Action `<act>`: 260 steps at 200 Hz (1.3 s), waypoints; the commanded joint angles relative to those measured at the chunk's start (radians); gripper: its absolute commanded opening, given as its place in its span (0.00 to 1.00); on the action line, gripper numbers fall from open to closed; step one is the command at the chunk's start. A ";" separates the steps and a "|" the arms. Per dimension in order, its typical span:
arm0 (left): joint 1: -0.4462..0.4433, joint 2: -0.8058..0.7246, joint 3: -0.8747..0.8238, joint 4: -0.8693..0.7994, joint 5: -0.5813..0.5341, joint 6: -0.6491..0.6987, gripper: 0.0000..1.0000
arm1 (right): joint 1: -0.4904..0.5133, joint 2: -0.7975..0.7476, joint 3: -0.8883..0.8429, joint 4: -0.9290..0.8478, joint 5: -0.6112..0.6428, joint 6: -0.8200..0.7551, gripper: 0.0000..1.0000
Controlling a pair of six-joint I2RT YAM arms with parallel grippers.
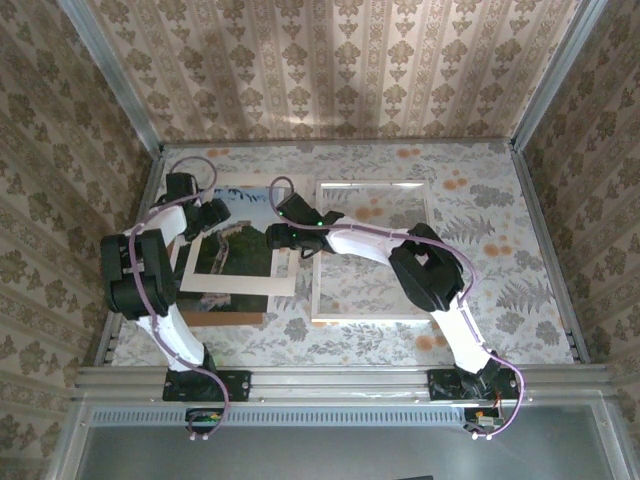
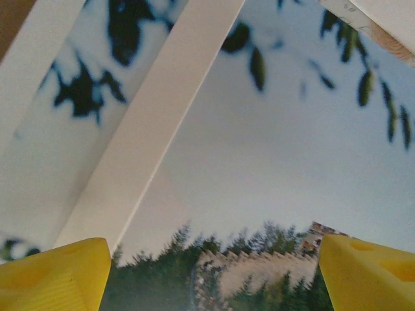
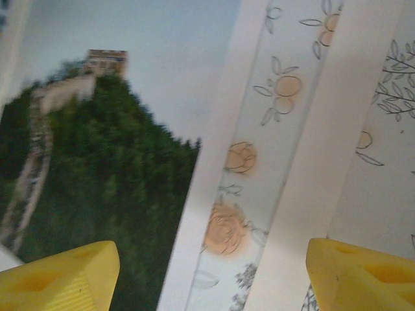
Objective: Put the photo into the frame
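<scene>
Both left tool (image 2: 211,245) and right tool (image 3: 211,246) are held agape, empty. The photo (image 1: 240,250) is judged flimsy; an edge is best pinched.

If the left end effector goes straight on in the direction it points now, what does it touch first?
Most likely the photo: the open left end effector points at its pale sky, beside the white mat strip. How far above it hangs is unclear.
</scene>
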State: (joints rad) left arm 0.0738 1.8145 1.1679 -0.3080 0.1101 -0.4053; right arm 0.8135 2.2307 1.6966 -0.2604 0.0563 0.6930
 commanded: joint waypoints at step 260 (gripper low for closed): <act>0.019 0.176 0.236 -0.350 -0.080 0.239 0.50 | -0.028 0.142 0.111 0.055 -0.080 0.129 0.56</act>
State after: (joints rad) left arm 0.1158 1.9999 1.3819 -0.5560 0.1520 -0.2119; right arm 0.7879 2.3577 1.8175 -0.2317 0.0051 0.8158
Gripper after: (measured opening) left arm 0.545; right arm 0.563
